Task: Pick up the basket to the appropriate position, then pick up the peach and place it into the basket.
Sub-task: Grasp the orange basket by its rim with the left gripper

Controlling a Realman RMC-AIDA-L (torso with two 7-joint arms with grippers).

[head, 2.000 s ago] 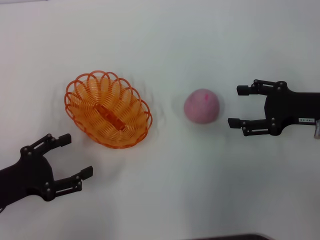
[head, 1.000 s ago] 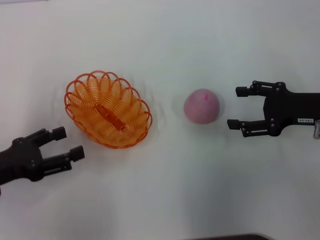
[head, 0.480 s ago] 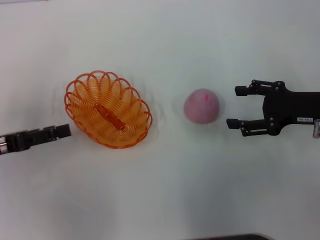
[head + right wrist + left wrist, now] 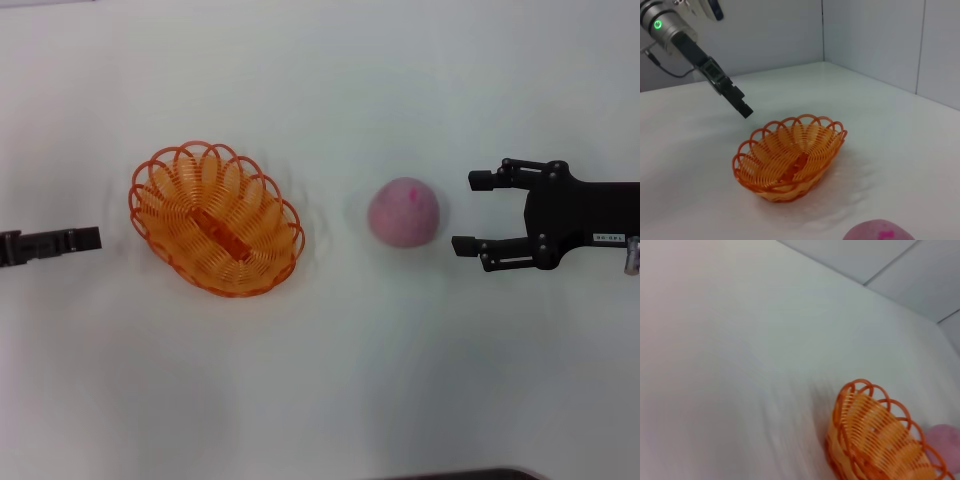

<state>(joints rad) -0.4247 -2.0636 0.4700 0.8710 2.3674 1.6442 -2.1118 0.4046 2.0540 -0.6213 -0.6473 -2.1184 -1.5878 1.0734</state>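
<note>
**On the white desk: basket holding nothing, peach beside it**

On the white desk (image 4: 330, 380) the basket (image 4: 216, 222) is sitting upright, left of centre in the head view, with nothing lying inside it; only its flat orange bar is showing across the bottom. The peach (image 4: 403, 212) is resting on the desk to the basket's right, apart from it and outside the rim.

The right gripper (image 4: 475, 212) is hovering just beside the peach on its far side from the basket, fingers (image 4: 480, 180) spreading wide and pointing at the fruit, touching nothing.

The left gripper (image 4: 88, 240) is hanging near the basket's left side, not touching it. It is appearing edge-on as one dark bar, so I cannot tell how its fingers are standing. The head view is cutting its arm off at the frame edge. The right wrist view is showing only the peach's top.
</note>
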